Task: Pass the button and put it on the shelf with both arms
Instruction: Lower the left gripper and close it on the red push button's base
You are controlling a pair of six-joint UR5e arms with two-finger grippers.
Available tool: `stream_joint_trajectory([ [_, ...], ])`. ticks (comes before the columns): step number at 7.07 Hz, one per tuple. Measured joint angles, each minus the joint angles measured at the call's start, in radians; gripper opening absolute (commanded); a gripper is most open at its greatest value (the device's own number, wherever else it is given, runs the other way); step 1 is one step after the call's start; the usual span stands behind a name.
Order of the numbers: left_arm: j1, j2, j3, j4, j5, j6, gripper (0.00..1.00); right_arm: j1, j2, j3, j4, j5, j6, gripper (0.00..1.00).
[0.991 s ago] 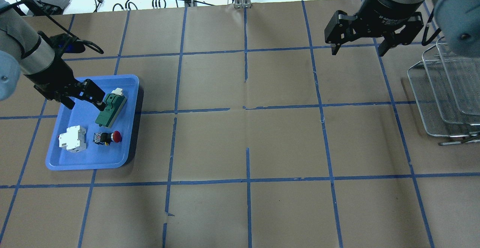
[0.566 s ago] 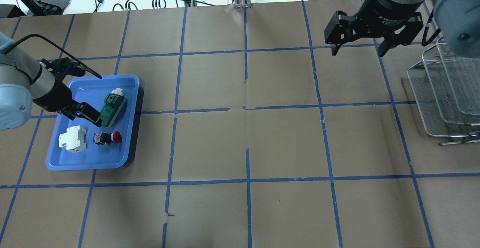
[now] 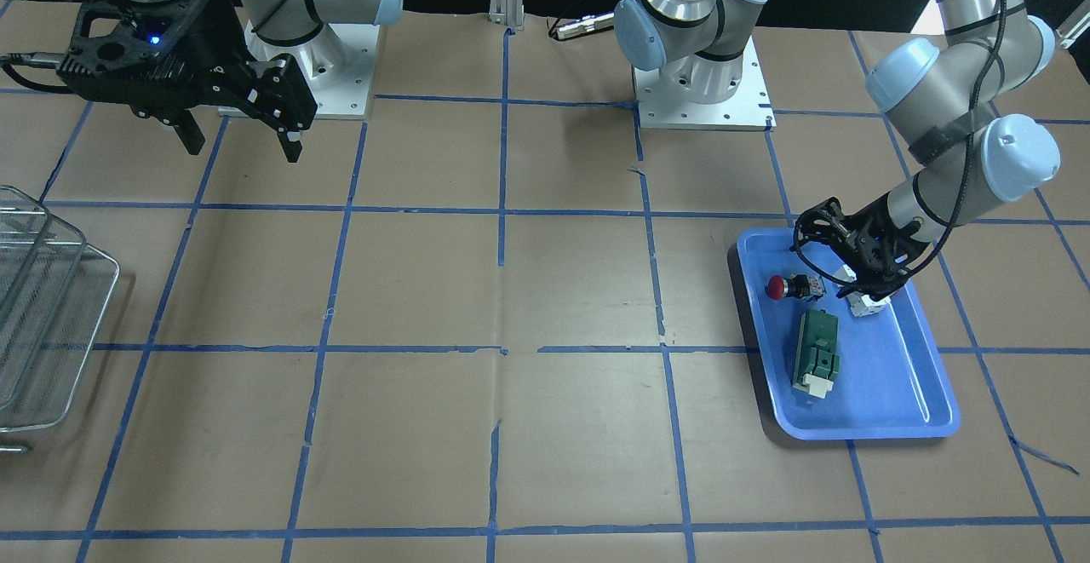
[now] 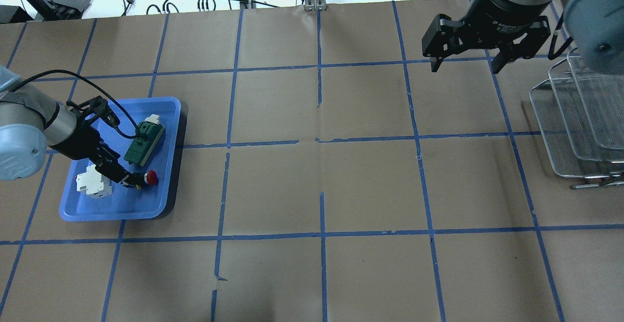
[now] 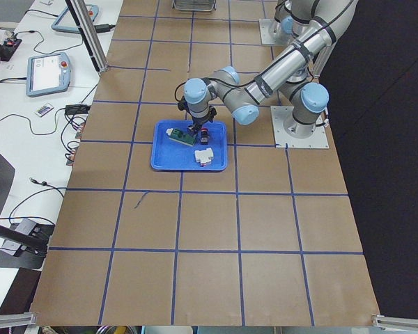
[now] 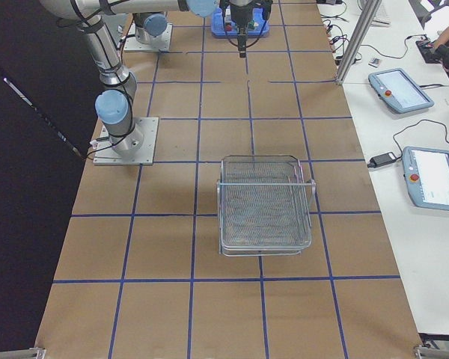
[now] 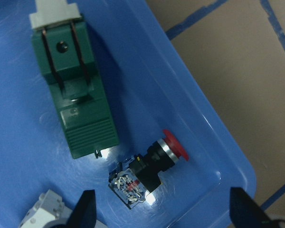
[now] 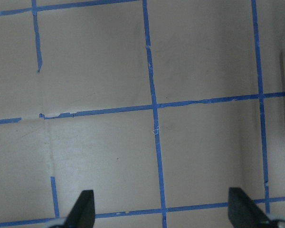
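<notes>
1. Over the last second the left gripper [image 4: 127,179] has swung away from the green module [image 4: 144,142], across the blue tray [image 4: 131,202]. It now sits low by the button [image 4: 145,179], close to the white block [image 4: 92,185].
2. The button lies on its side in the tray near the rim. Its red head points toward the open tabletop [image 4: 321,185], and nothing is touching it.
3. The left wrist view shows the jaws wide apart. The button [image 7: 149,168] lies just ahead of the two fingertips, roughly centred between them, so the arm looks lined up for the pick but has not yet closed.
4. The right gripper [image 4: 465,66] has not moved. It hangs over bare tabletop beside the shelf [image 4: 575,132], jaws apart and holding nothing.
5. My reading is that the task is at its first step. The final drop and the grasp come next, and the hand-over and the shelf placement are still to do.
</notes>
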Motion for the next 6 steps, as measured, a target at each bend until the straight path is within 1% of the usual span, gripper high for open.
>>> stream_joint_trajectory([
  [3, 0.000, -0.045, -0.005, 0.051, 0.009, 0.227, 1.00, 0.000, 0.000, 0.000, 0.000, 0.000, 0.000, 1.00],
  [4, 0.000, -0.054, -0.006, 0.064, 0.027, 0.283, 1.00, 0.000, 0.000, 0.000, 0.000, 0.000, 0.000, 1.00],
  [6, -0.003, -0.062, -0.014, 0.085, 0.110, 0.342, 1.00, 0.000, 0.000, 0.000, 0.000, 0.000, -0.001, 1.00],
])
